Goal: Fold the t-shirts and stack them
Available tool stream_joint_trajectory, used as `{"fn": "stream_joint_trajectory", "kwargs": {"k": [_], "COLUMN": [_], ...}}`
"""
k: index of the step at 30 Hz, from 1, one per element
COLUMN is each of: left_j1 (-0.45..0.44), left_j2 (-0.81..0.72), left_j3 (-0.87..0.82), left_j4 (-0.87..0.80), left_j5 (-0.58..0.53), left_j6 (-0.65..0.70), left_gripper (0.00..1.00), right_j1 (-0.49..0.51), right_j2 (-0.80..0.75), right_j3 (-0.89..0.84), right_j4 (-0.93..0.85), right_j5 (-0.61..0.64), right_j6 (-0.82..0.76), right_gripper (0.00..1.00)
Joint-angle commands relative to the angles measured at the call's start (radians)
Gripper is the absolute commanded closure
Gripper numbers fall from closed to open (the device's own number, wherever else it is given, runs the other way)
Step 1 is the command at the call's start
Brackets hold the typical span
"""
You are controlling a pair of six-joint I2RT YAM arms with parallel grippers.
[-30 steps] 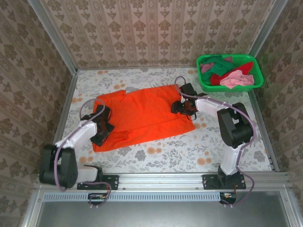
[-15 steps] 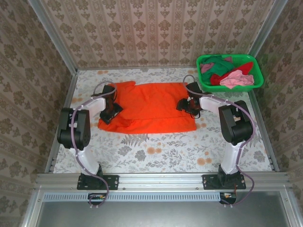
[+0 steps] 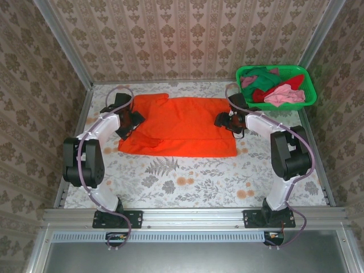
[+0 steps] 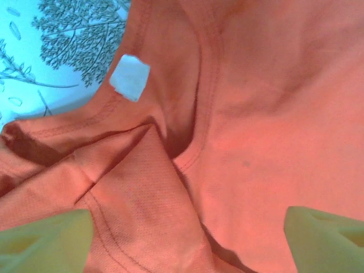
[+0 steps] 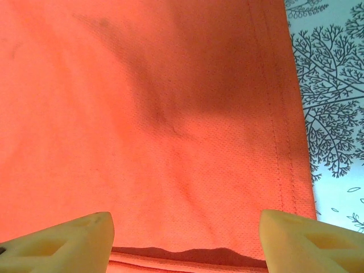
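A bright orange t-shirt [image 3: 182, 125] lies folded into a long band across the far middle of the table. My left gripper [image 3: 132, 120] hovers over its left end, open. In the left wrist view the pale fingertips [image 4: 45, 239] stand wide apart above the collar [image 4: 207, 85] and a white label [image 4: 129, 78]. My right gripper [image 3: 223, 122] is over the shirt's right end, also open. In the right wrist view the right gripper [image 5: 185, 239] spans flat orange cloth [image 5: 170, 114] near a stitched hem, with nothing pinched. More t-shirts, pink [image 3: 282, 96], red [image 3: 293, 84] and dark green [image 3: 259, 77], lie bundled in the basket.
A green plastic mesh basket [image 3: 273, 106] sits at the far right corner, close to my right arm. Patterned walls and metal rails enclose the flowered table [image 3: 193, 182]. Bare tabletop stretches between the shirt and the arm bases.
The left arm swung toward the far side from the near left. The shirt went from a slanted spread to a narrower straight band farther back. Both grippers opened wider.
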Motion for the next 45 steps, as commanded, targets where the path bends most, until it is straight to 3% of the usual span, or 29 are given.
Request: {"fn": "stream_joint_trajectory", "kwargs": {"k": [1, 10, 14, 16, 19, 22, 30, 41, 43, 45], "left_j1": [0.002, 0.007, 0.009, 0.01, 0.009, 0.004, -0.002, -0.053, -0.068, -0.083], "left_j2": [0.048, 0.131, 0.164, 0.174, 0.161, 0.107, -0.147, -0.528, -0.6, -0.654], "left_j3": [0.047, 0.09, 0.089, 0.089, 0.09, 0.065, -0.118, -0.386, -0.45, -0.512], "left_j4": [-0.085, -0.135, -0.131, -0.132, -0.143, -0.156, -0.185, -0.45, -0.464, -0.454], "left_j5": [0.03, -0.008, -0.004, -0.007, -0.014, -0.017, -0.009, -0.015, 0.009, 0.048], "left_j6": [0.023, 0.039, 0.037, 0.036, 0.027, 0.008, -0.119, -0.242, -0.285, -0.329], "left_gripper": [0.2, 0.36, 0.38, 0.47, 0.73, 0.87, 0.89, 0.89, 0.85, 0.72], "right_j1": [0.002, 0.003, 0.002, 0.002, 0.001, 0.0, 0.002, 0.002, 0.003, 0.003], "right_j2": [-0.011, -0.028, -0.035, -0.04, -0.047, -0.052, -0.044, -0.009, -0.007, -0.008], "right_j3": [-0.005, -0.035, -0.045, -0.046, -0.047, -0.05, -0.059, -0.029, -0.027, -0.025], "right_j4": [-0.017, -0.011, -0.008, -0.009, -0.014, -0.017, -0.014, -0.023, -0.024, -0.027], "right_j5": [-0.006, -0.004, -0.007, -0.008, -0.007, -0.006, -0.013, -0.046, -0.047, -0.049], "right_j6": [-0.008, -0.003, -0.003, -0.002, -0.008, -0.012, -0.015, -0.032, -0.035, -0.038], "right_gripper": [0.31, 0.31, 0.31, 0.31, 0.31, 0.31, 0.31, 0.31, 0.31, 0.31]}}
